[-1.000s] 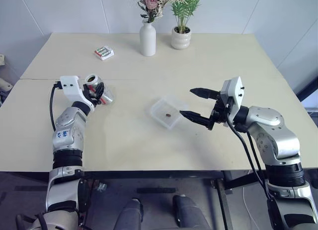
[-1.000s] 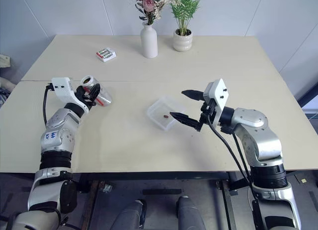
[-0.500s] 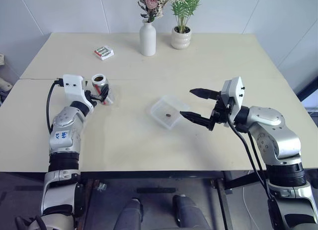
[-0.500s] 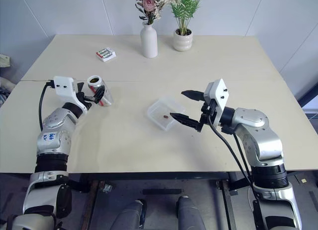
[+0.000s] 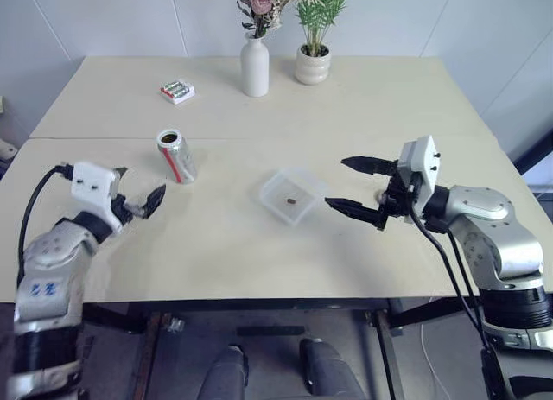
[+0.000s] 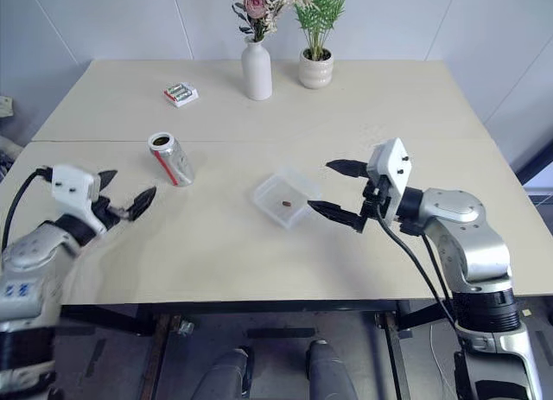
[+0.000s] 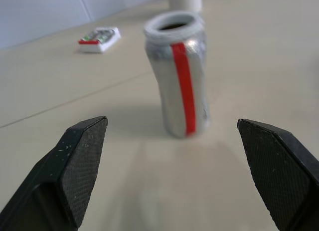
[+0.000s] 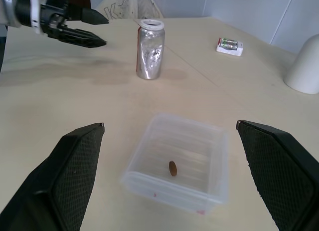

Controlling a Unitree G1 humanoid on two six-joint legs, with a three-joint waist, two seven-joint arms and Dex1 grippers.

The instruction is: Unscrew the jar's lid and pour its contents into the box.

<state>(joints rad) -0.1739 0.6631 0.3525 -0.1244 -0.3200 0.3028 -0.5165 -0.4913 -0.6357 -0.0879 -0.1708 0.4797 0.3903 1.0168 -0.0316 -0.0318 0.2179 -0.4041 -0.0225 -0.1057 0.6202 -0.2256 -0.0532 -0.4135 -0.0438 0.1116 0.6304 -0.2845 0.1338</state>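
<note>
Jar (image 5: 176, 155) stands upright with no lid on, by itself on the table (image 5: 363, 115), a little way in front of the wide-open left gripper (image 5: 138, 201). Over by the box (image 5: 292, 195), the right gripper (image 5: 363, 188) is wide open too, holding nothing, and one small brown bit (image 8: 172, 167) lies inside that box.

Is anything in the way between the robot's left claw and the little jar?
No. Only bare table lies between the open left gripper and the upright jar.
</note>
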